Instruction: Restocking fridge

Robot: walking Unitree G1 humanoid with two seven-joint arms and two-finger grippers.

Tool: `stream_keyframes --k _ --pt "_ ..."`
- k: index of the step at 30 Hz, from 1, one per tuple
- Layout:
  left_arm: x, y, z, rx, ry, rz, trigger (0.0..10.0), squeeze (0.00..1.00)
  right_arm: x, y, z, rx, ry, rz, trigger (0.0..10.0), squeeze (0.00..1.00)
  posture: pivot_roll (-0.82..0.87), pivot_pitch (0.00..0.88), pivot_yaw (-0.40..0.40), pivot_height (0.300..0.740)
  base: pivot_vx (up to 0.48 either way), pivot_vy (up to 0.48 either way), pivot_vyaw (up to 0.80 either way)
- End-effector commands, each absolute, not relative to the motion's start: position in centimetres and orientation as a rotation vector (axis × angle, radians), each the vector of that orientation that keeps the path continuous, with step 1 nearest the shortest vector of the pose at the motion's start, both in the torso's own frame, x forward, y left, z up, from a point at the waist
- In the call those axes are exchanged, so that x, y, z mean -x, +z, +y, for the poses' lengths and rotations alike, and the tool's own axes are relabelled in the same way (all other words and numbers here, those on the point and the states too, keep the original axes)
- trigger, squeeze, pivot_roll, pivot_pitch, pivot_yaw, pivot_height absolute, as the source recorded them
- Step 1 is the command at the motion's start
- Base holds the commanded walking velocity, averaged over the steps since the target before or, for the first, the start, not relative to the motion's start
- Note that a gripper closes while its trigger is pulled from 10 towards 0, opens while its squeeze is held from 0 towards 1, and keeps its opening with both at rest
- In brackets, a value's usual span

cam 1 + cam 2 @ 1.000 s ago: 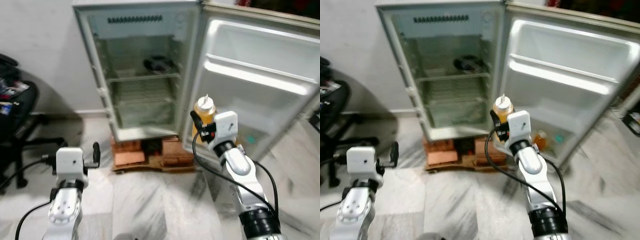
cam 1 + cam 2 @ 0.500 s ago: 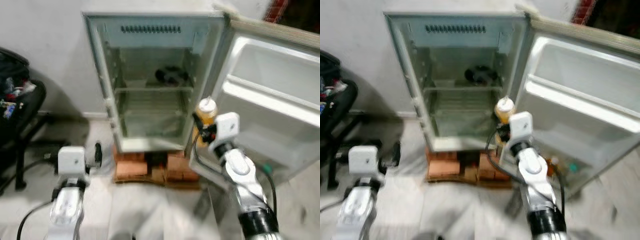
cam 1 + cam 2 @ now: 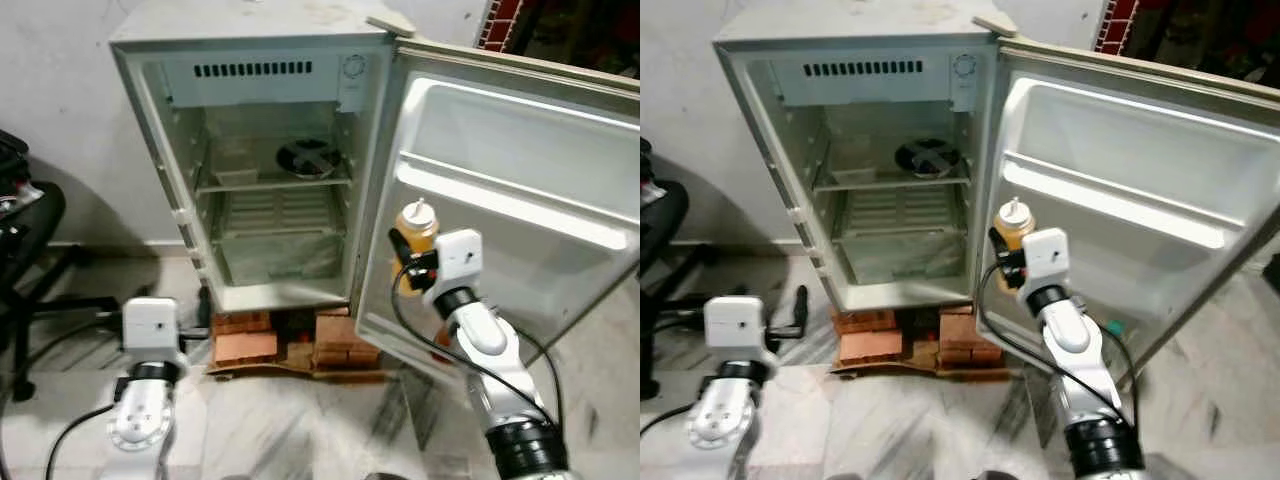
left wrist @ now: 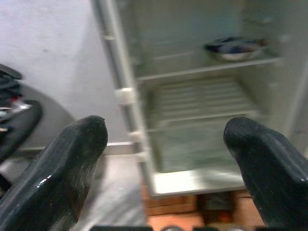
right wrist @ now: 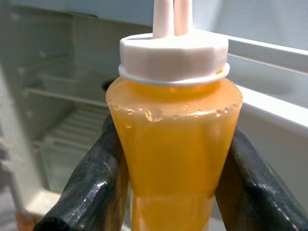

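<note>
With the right gripper (image 5: 168, 192) clamped on the upright orange bottle (image 3: 417, 228) before the fridge (image 3: 260, 160) door's inner edge, and the left gripper (image 4: 163, 159) spread empty, keep it level while reaching for a shelf.

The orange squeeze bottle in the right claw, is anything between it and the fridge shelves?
Nothing visible blocks it. The right claw holds the orange squeeze bottle upright beside the open door's inner edge. The fridge stands open; a dark dish sits at the back of the upper shelf.
</note>
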State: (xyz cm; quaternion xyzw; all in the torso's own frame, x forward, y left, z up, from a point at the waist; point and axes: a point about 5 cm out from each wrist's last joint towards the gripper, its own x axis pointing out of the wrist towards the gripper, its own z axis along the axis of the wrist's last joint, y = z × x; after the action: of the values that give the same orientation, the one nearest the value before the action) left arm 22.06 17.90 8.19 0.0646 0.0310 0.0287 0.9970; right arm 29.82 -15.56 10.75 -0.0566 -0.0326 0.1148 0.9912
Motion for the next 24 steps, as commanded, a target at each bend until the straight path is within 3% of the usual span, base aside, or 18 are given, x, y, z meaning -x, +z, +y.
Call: stream_keyframes --k 1,3,24 --pt "-22.02 8.46 18.45 -0.14 0.072 0.057 10.0 0.0 -29.97 11.17 -15.34 0.111 0.231 -0.087 10.0 0.0 0.04 0.048 -0.02 0.74 0.0 -0.428 0.0" --pt "-22.03 8.46 18.46 -0.139 0.073 0.057 10.0 0.0 -29.98 11.15 -15.31 0.111 0.232 -0.086 10.0 0.0 0.04 0.048 -0.02 0.74 0.0 -0.428 0.0" --pt "-22.3 8.82 18.57 -0.113 0.098 0.019 10.0 0.0 -29.94 10.53 -14.94 0.078 0.247 -0.059 10.0 0.0 0.04 0.038 -0.013 0.74 0.0 0.0 0.0"
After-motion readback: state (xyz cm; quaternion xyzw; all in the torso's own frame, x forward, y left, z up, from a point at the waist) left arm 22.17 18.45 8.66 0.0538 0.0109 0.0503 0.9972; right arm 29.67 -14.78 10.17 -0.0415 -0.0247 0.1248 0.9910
